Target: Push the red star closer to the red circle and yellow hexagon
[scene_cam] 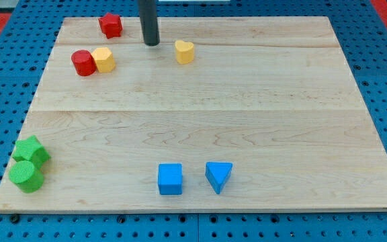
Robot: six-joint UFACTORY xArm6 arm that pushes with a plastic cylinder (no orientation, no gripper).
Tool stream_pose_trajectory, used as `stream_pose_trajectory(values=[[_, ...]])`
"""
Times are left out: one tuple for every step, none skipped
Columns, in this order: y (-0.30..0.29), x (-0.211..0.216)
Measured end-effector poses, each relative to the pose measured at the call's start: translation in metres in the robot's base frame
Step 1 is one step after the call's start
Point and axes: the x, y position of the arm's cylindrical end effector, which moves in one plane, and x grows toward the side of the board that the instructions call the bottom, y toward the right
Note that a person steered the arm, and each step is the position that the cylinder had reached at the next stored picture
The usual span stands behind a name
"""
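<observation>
Nearest the camera, along the view's bottom edge of the board (200,121), sit four blocks that have no part in this: a blue cube (170,179) and a blue triangle (218,176) near the middle, just beside each other but apart, and at the view's lower left a green star (31,150) touching a green circle (25,175). All are well apart from the work.

Everything that matters lies at the view's top. The red star (111,25) stands near the board's top edge, toward the left. Below it and a little further left, the red circle (82,62) and yellow hexagon (103,60) sit touching, side by side. A small gap separates the star from that pair. A yellow heart (185,51) rests to the right, clear of them.

My tip (152,43) is down on the board, bare as a rod is, holding nothing and touching no block. It stands between the star and the heart, to the star's right and slightly lower in the view.

That is the relation the move turns on: the star lies up and to the left of my tip, while the pair lies down and to the left of the star. Pushing from here would, I judge, drive the star leftward along the top edge rather than toward the pair. I reckon the tip must first get round to the star's upper side, then push down the view.
</observation>
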Motion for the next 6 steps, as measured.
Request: stream_pose_trajectory(values=[[-0.028,-0.046],[-0.072,-0.051],[-0.105,-0.042],[-0.135,-0.029],[-0.195,-0.011],[-0.214,-0.001]])
